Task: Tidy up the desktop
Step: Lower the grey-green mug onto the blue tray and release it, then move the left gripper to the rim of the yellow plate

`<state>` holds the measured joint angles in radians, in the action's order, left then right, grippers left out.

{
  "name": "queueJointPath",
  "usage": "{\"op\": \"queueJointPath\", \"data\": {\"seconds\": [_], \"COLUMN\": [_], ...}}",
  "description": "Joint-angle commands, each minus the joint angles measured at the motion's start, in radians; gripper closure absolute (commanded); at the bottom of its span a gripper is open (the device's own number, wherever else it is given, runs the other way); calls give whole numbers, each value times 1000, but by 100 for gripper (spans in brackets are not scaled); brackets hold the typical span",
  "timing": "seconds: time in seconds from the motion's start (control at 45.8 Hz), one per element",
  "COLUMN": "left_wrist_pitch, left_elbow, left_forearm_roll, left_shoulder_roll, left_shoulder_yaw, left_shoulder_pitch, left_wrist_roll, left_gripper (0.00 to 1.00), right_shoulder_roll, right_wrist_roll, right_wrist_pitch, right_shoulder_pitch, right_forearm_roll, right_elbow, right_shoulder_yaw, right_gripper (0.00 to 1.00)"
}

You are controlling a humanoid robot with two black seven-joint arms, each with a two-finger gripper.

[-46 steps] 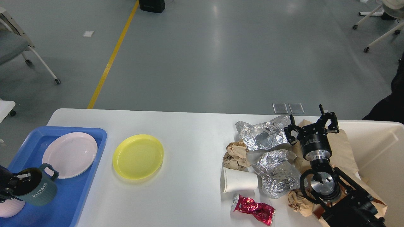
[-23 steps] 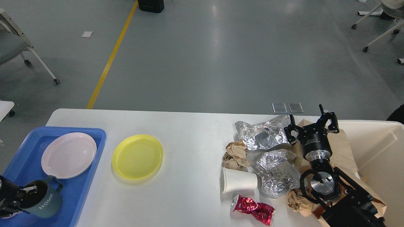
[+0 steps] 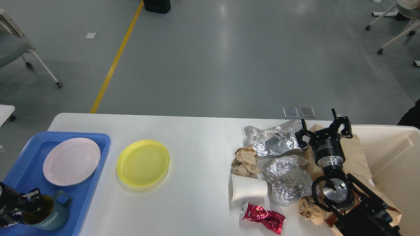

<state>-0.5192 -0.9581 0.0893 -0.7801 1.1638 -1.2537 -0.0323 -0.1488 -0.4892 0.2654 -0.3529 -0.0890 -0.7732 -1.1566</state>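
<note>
Bench [image 3: 197, 154], white with rounded corners, fills the lower half of the frame from the left side to the bin [image 3: 393, 154] at the right edge. A blue tray [image 3: 82, 183] lies at its lower left, holding a pink plate [image 3: 72, 161] toward its upper part and a teal mug [image 3: 49, 214] marked HOME at its lower edge. The left claw [image 3: 31, 205] sits at the mug's rim in the lower left corner, one finger inside the mug and one outside, opened wide to let go of the rim. A yellow plate [image 3: 143, 163] rests on the bare bench just right of the tray, apart from it.

Right of centre lies a cluster of litter: two crumpled foil sheets [image 3: 275, 141], one above the other, a brown paper wad [image 3: 244, 160] touching their left side, a white paper cup [image 3: 247, 187] on its side below the wad, and a crushed red can [image 3: 264, 221] below the cup near the bottom edge. A second paper wad [image 3: 310, 209] lies low at the right, partly behind the right arm. Brown paper bag [image 3: 356, 157] lies between the foil and the bin.

The right claw [image 3: 325, 129] hovers above the upper foil's right end with its fingers spread apart, gripping nothing
</note>
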Motion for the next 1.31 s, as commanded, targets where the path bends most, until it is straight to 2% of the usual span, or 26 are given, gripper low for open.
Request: {"op": "queueJointPath", "data": {"seconds": [0.0,0.153,0.24,0.393,0.48,0.59,0.721,0.852,0.961,1.07,1.136,1.288], "left_wrist_pitch": [-15,-16,-44,-97,-93,-113,-143,-211,-292,-346,-349,-338], "left_elbow": [-11,-25,-76,-158,-270,-405,-524,-588,-594,-605,-625,-663], "left_forearm_roll": [1,3,3,3,3,4,3,3,-29,-176,-262,-353], "left_shoulder_roll": [-5,-4,-4,4,10,25,135,378,534,587,602,637], "left_shoulder_yaw": [11,28,59,243,341,480,593,585,490,433,424,435], "left_shoulder_pitch": [-10,-84,-163,-383,-530,-795,-1078,-1219,-1302,-1392,-1434,-1443], "left_wrist_roll": [11,12,14,8,15,17,8,6,2,3,2,2], "left_gripper": [5,4,4,4,4,4,4,4,4,4,4,4], "right_shoulder_roll": [0,0,0,0,0,0,0,0,0,0,0,0], "right_wrist_roll": [0,0,0,0,0,1,0,0,0,1,0,0], "right_wrist_pitch": [0,0,0,0,0,0,0,0,0,0,0,0], "right_shoulder_pitch": [0,0,0,0,0,0,0,0,0,0,0,0], "right_forearm_roll": [0,0,0,0,0,0,0,0,0,0,0,0], "right_elbow": [0,0,0,0,0,0,0,0,0,0,0,0], "right_shoulder_yaw": [0,0,0,0,0,0,0,0,0,0,0,0], "right_gripper": [0,0,0,0,0,0,0,0,0,0,0,0]}}
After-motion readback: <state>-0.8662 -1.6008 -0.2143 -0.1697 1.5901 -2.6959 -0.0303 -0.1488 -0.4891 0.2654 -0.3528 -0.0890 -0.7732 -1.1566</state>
